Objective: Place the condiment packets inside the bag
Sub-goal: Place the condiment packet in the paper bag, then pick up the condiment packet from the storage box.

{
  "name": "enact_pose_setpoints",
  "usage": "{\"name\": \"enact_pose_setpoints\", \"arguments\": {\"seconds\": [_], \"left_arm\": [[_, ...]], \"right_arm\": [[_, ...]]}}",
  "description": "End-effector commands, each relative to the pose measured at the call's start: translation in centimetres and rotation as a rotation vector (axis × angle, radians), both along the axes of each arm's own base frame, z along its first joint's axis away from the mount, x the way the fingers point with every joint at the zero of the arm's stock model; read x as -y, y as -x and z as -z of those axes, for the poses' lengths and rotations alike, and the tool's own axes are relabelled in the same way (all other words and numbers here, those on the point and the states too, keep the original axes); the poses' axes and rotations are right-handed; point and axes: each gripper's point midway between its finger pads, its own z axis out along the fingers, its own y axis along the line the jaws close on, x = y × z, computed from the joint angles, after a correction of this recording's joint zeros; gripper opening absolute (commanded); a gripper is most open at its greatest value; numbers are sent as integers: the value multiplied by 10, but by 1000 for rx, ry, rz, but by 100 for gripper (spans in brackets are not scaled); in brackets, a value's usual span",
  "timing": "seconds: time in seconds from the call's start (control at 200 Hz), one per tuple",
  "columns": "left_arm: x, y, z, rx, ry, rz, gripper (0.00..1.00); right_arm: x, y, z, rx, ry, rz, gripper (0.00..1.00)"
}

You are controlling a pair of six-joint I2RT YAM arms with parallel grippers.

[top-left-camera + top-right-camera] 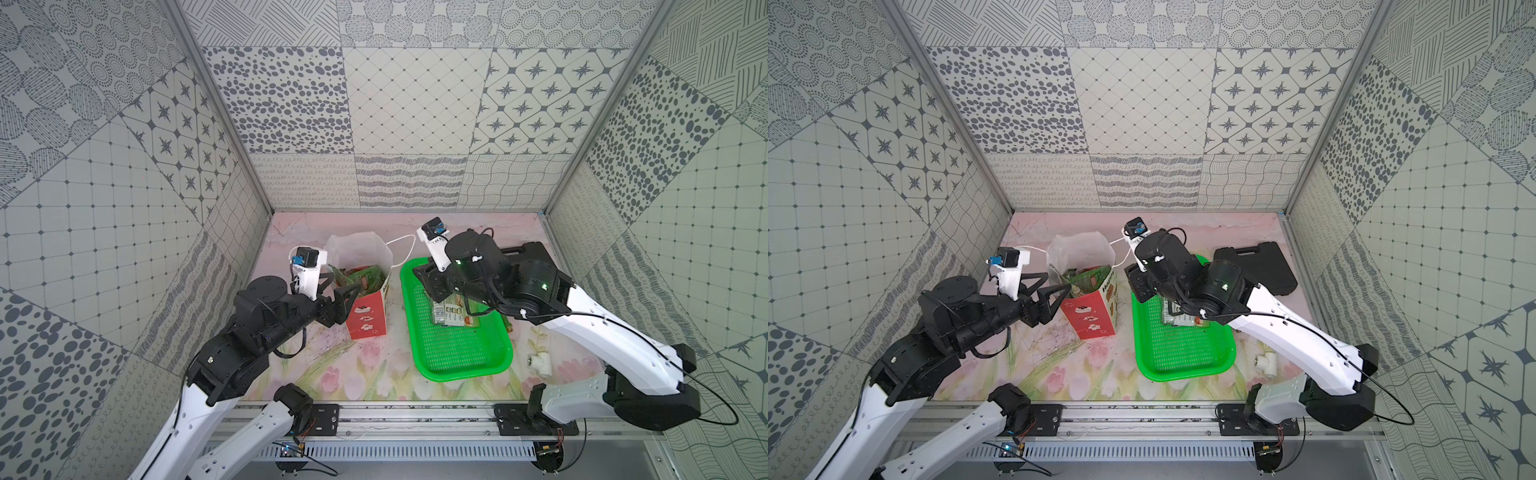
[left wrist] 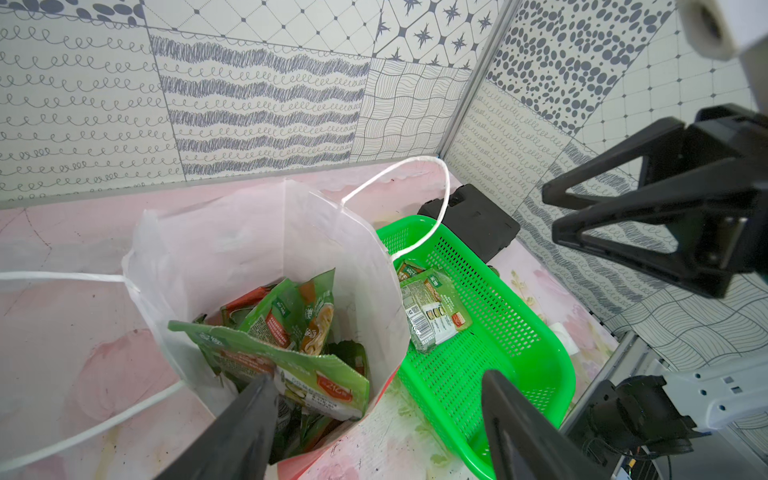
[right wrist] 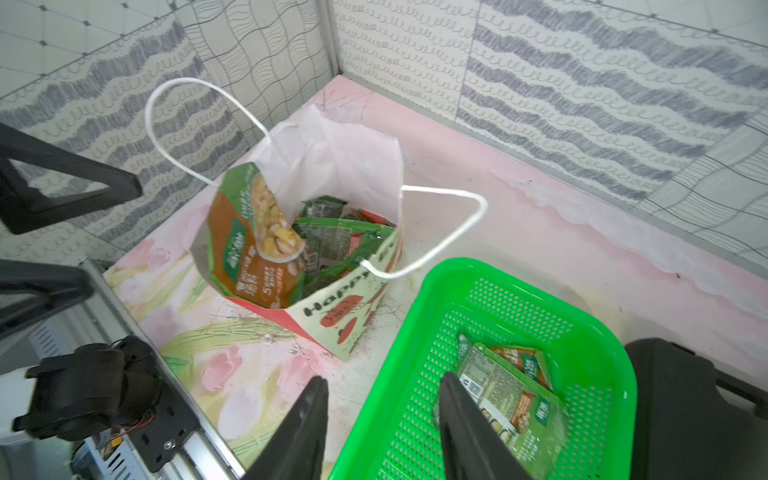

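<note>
Currently, in a top view: left gripper (image 1: 338, 286) spread at the bag (image 1: 368, 316) rim, likely steadying it; left wrist: most condiment packets (image 2: 291, 320) inside, a couple lying in green mesh basket (image 2: 498, 299); right wrist: right gripper (image 3: 382, 380) parted, empty, over basket.

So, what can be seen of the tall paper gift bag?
The tall paper gift bag stands upright on the floral table, beside the green plastic mesh basket. Its upper part is white, its lower red with small white motifs. Two white cord handles hang outward. The mouth is open; green condiment packets lie inside. The left gripper's open jaws hover at its rim; contact is unclear.
</note>
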Motion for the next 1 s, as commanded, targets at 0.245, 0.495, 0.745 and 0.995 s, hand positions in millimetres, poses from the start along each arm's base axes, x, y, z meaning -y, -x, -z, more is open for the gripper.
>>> {"name": "enact_pose_setpoints", "arguments": {"seconds": [0.245,0.495,0.745,0.995], "left_arm": [[56,-3,-20,-67,51,146,85],[115,6,-12,-75,-73,234,87],[178,23,16,-153,-216,344,99],[229,22,69,-335,-360,408,99]], "right_arm": [[118,-26,53,-33,-129,297,52],[185,-32,101,-73,-180,497,67],[227,-37,137,-89,-268,648,82],[251,-34,153,-31,-292,742,97]]}}
